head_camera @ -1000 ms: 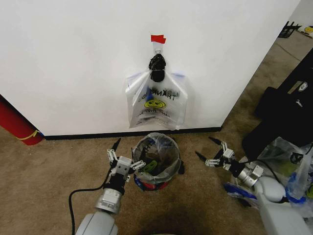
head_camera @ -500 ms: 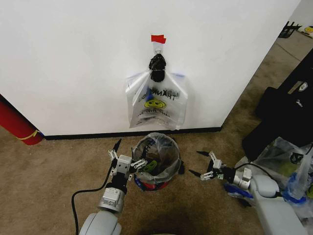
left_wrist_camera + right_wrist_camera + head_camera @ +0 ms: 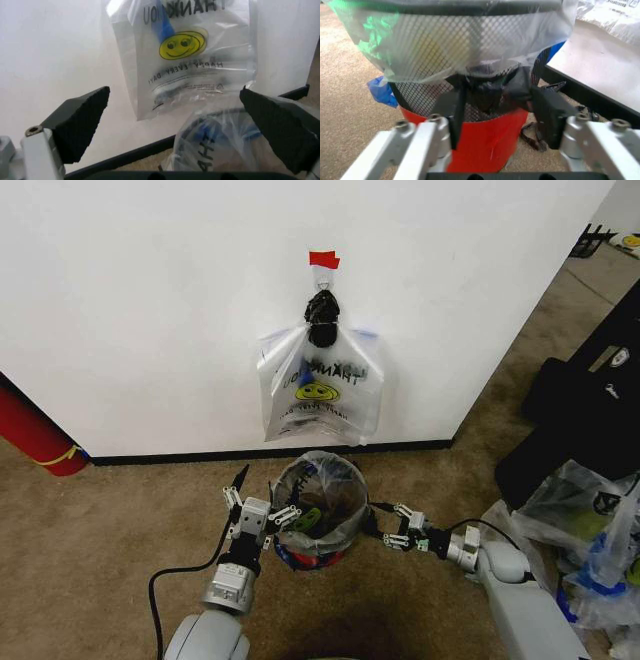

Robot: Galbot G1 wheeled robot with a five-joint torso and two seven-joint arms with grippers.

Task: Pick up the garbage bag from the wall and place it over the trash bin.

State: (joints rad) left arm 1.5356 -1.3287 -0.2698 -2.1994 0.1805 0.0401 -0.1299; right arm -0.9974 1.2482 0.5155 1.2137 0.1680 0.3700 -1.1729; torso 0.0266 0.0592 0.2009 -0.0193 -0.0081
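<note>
Both grippers at frame bottom-centre, left fingers spread, right fingers closing: left gripper point(image 3: 262, 515) and right gripper point(image 3: 385, 523) flank trash bin point(image 3: 322, 548); garbage bag point(image 3: 320, 395) hangs on wall point(image 3: 150, 300) above.

A plain indoor room set up as a test space rather than a lived-in home: bare white wall point(image 3: 150, 300) with a black baseboard point(image 3: 270, 453) and worn beige carpet point(image 3: 110, 520). Right of the wall's corner sit dark bags point(image 3: 580, 415) and stuffed clear plastic bags point(image 3: 590, 530); a red cylinder point(image 3: 35, 435) leans at the wall's left end.
</note>
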